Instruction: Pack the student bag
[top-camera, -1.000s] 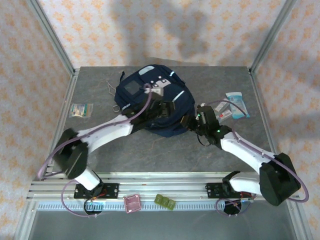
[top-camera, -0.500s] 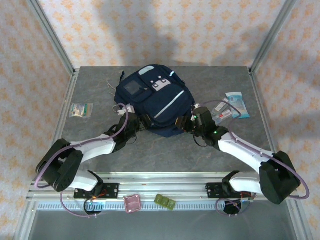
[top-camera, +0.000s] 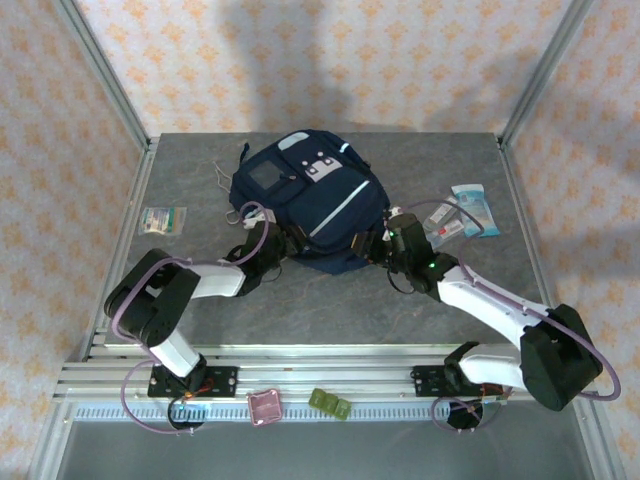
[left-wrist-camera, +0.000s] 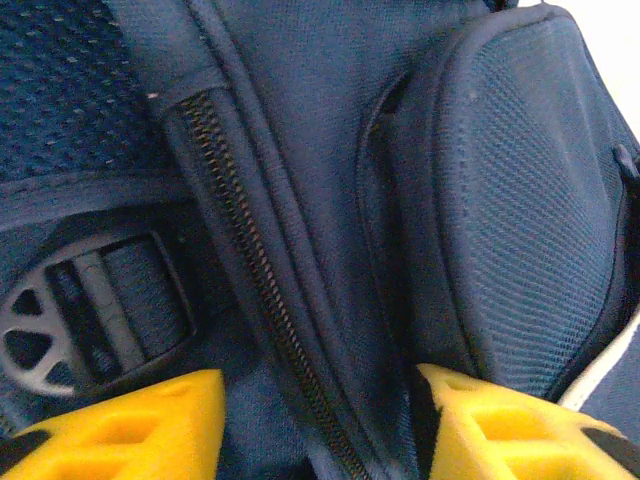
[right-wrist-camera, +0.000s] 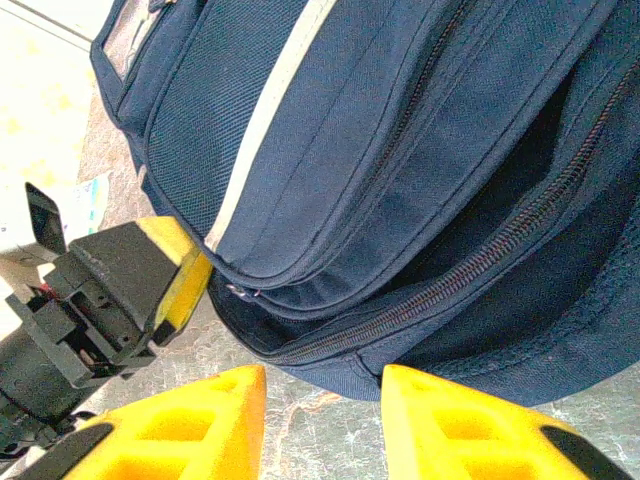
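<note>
One claw (top-camera: 283, 241), left, off bag's (top-camera: 310, 195) top.

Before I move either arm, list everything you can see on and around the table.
student bag: one, navy with pale stripes, back centre of table
small packet: one, green-white, left of bag
packets: about two, light blue and white, right of bag
pink piece: one, pink, front rail
green piece: one, green, front rail
left pincer: one, yellow pads, apart at bag's near-left edge
right pincer: one, yellow pads, apart at bag's near-right edge
</note>
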